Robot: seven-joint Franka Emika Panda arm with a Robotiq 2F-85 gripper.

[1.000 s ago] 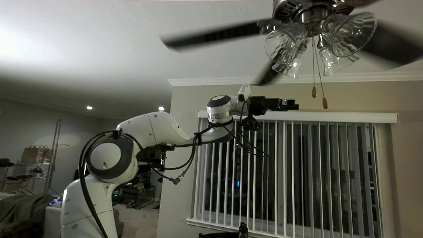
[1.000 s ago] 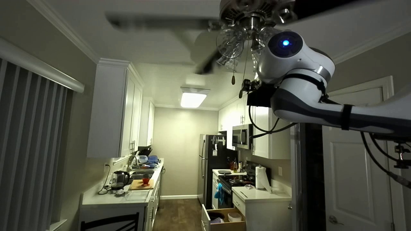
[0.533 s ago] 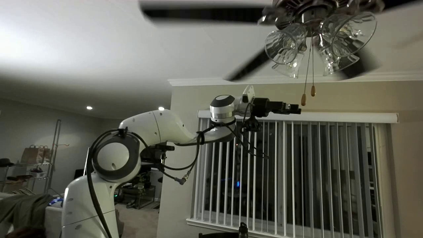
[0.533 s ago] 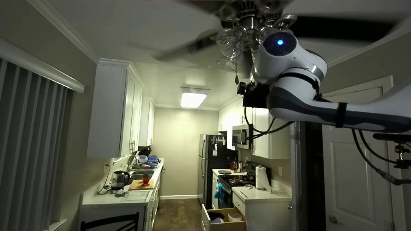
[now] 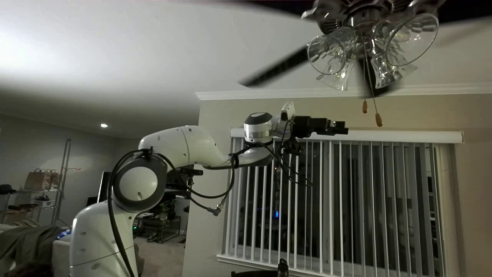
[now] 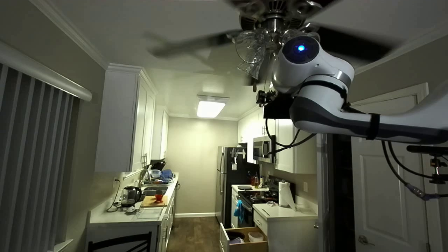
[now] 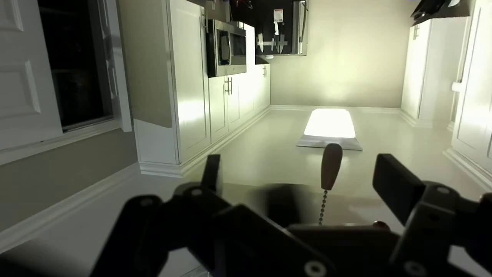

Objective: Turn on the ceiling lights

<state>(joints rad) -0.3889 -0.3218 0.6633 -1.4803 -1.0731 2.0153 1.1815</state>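
Observation:
The ceiling lights are clear bell-shaped glass shades point(image 5: 411, 40) under the fan, with no glow in them; they also show in an exterior view point(image 6: 251, 49), partly behind the arm. Two thin pull chains hang below with wooden pulls, a shorter one point(image 5: 365, 107) and a longer one point(image 5: 379, 120). My gripper point(image 5: 341, 127) points level toward the chains, a little left of and below the pulls there. In the upside-down wrist view the gripper point(image 7: 300, 173) is open, and one wooden pull point(image 7: 331, 166) on a bead chain appears between the fingers, untouched as far as I see.
Dark fan blades point(image 5: 278, 69) are turning above the arm. Vertical blinds point(image 5: 334, 200) cover a window behind. A lit kitchen panel light point(image 6: 210, 106), white cabinets point(image 6: 120, 119) and an open drawer point(image 6: 245, 246) lie further back.
The arm has shifted left in one exterior view, and the gripper has sunk slightly. The pull chains have swung across and back. The fan blades have turned. The gripper holds nothing.

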